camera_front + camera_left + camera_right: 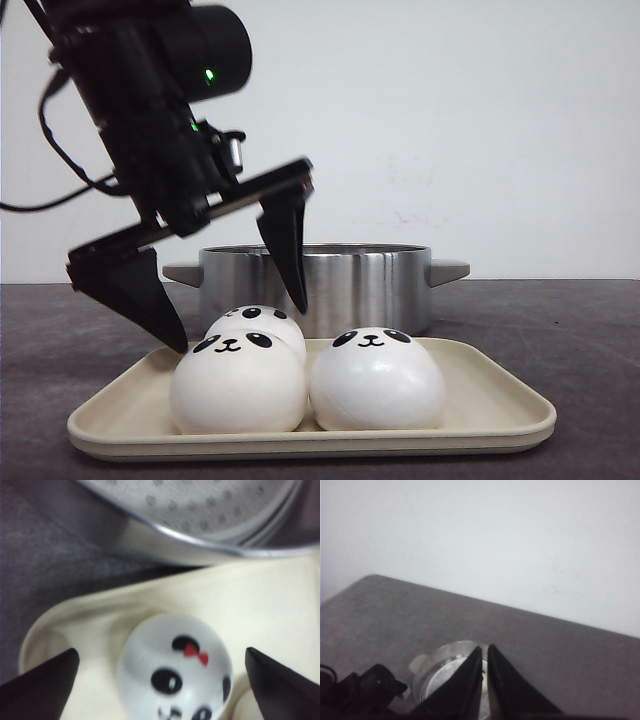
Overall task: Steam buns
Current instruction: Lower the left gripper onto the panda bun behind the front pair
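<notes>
The left gripper [238, 323] hangs with its two black fingers spread wide, tips pointing down over the back left part of the cream tray [500, 400]. Three buns show in the front view: the rear bun [262, 322] sits between the spread fingers, with nothing gripped, while the front left bun [238, 385] and the front right bun [377, 380] sit side by side just ahead of it, touching. In the left wrist view the rear bun [175, 667], with a small red bow by one ear, lies between the fingertips [45, 680], near the tray's corner. The steel pot [350, 285] stands just behind the tray. The right gripper [485, 680] is raised well apart, fingers almost together and holding nothing
</notes>
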Robot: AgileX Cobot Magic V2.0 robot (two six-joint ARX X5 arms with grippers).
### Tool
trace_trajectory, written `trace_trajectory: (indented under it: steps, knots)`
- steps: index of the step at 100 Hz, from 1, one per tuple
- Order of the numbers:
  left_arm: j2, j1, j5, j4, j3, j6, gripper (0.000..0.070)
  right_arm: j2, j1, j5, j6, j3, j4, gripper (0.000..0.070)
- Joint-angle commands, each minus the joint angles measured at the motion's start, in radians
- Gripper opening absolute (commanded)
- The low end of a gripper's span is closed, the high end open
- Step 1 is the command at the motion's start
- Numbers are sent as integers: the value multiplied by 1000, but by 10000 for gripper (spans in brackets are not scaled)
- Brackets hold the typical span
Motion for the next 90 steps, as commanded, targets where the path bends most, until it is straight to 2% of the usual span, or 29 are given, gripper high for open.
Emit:
trace_trajectory:
  steps: [1,31,37,41,47,63,90]
  knots:
    - [33,-14,-4,22,24,-39,677,13,11,-2,17,19,1,9]
    - [81,-39,-23,24,24,-31,671,13,11,8,18,19,-16,9]
    - [81,-43,-36,26,24,-31,651,13,11,8,18,19,-16,9]
    - [81,-46,-43,24,24,-28,601,13,11,8,18,19,-16,9]
    - [81,-48,-42,18,24,-11,472,13,11,8,18,19,-16,9]
    - [81,-56,-53,-6,24,27,11,13,11,8,33,19,-21,9]
    - [22,-58,-62,3,24,40,0,13,11,8,43,19,-43,9]
